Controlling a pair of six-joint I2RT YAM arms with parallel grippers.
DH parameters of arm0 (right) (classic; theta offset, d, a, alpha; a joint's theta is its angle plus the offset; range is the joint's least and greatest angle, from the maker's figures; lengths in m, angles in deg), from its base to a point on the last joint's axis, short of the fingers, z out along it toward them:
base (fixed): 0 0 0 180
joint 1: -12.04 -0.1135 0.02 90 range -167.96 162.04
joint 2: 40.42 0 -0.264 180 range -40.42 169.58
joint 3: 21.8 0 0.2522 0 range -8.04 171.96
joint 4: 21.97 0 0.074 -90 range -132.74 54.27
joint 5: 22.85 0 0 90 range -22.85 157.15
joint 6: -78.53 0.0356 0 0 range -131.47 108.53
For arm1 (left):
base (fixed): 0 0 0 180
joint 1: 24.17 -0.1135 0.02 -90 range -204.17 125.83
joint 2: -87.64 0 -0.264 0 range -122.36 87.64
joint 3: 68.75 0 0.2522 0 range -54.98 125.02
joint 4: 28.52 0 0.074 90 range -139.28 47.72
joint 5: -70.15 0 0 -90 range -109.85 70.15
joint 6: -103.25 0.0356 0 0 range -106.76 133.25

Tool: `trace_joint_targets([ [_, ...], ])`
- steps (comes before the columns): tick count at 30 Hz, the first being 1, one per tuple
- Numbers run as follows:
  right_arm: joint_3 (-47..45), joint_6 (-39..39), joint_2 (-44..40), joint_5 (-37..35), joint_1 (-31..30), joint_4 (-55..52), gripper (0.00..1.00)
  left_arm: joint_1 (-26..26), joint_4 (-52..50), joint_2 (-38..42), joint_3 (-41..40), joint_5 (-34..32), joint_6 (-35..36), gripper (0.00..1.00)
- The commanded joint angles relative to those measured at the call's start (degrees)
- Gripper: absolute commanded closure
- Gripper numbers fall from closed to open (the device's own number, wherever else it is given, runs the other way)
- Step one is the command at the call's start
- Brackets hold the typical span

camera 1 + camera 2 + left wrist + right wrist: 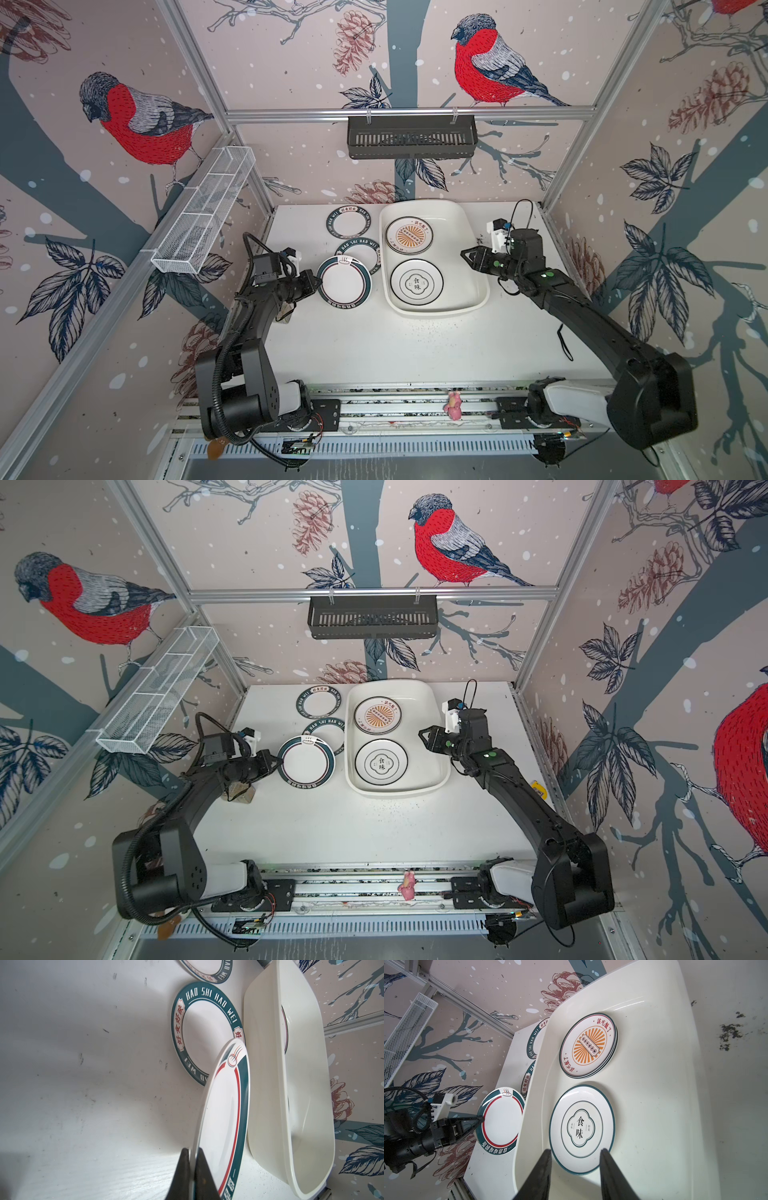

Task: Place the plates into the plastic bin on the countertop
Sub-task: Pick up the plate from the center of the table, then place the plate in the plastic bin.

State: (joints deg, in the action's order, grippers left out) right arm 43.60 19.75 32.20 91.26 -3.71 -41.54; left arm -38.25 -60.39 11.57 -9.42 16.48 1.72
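Bin (460, 254) lies straight to the right of the held plate (344, 281), their rims just beside each other, so the coming move looks like a sideways carry over the bin's left wall. The left gripper (317, 283) is pinched tight on that plate's left rim; the left wrist view shows its dark fingers (182, 1169) clamped on either face of the edge. The plate seems raised clear of the countertop (374, 345) and roughly level. It hides part of a lettered plate (360, 251) lying flat beneath, and another lettered plate (348, 222) lies farther back. Inside the bin a sunburst stack (409, 235) lies far left and a white plate (417, 282) near left, with the right side bare, so the incoming plate need not land on one of them. The right gripper (466, 257) hovers over the bin's right rim, jaws partly apart and empty. The left arm is nearer and carries the load
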Motion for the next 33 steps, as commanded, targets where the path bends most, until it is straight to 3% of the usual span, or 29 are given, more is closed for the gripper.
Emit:
trace_joint_targets([
  [1,0.3,-0.7,0.6,0.7,0.0,0.7,0.60,-0.2,-2.2,-0.3,2.7,3.0,3.2,1.00],
  [11,0.3,-0.5,1.0,0.8,-0.1,1.1,0.60,-0.1,-5.5,-2.3,10.4,5.8,5.6,1.00],
  [20,1.6,-1.0,1.4,1.6,-0.3,0.9,0.60,-0.1,-1.1,0.9,15.6,9.6,4.6,1.00],
  [27,2.4,-1.0,1.7,7.5,-1.9,4.1,0.57,0.5,4.6,-0.2,16.5,13.3,-0.7,1.00],
  [33,4.7,-2.4,2.6,12.5,-5.3,5.4,0.50,4.2,6.9,-2.0,18.0,14.9,-2.0,1.00],
])
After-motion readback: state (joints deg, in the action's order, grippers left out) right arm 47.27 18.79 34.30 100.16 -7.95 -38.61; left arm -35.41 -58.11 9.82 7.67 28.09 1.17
